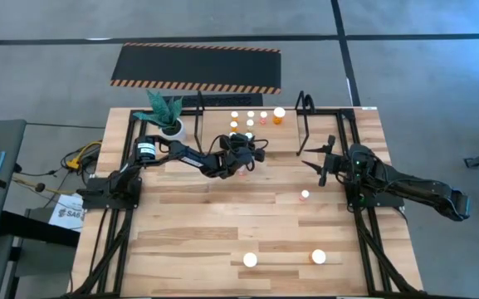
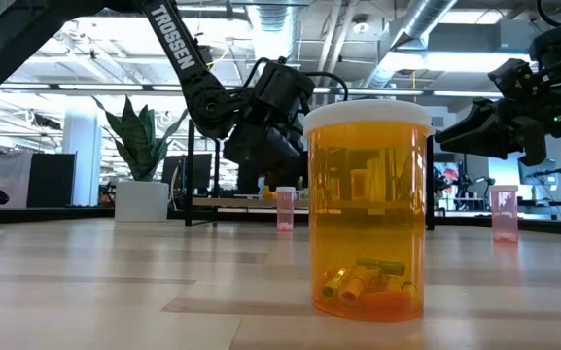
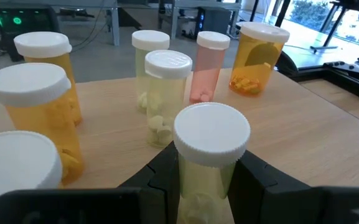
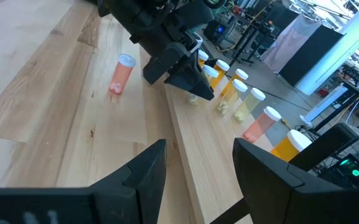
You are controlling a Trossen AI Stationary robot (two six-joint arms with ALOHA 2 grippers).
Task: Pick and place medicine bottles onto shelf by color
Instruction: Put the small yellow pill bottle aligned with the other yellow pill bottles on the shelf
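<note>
Our left end effector (image 3: 207,180) is clamped on a pale bottle (image 3: 209,155) over the shelf (image 1: 305,112), beside two pale ones. We should lower it upright there, clear of neighbours. Our right end effector (image 4: 195,165) waits apart.

You can read "TROSSEN" in white letters on the left arm (image 2: 178,44) in the low view. A white sheet (image 1: 66,213) beside the desk shows "SAG"; the rest is hidden.

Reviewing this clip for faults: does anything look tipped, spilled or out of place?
Nothing stands out. The bottles on the shelf stand upright with caps on, the left gripper holds a pale bottle upright, and the four stray bottles on the table stand too.
</note>
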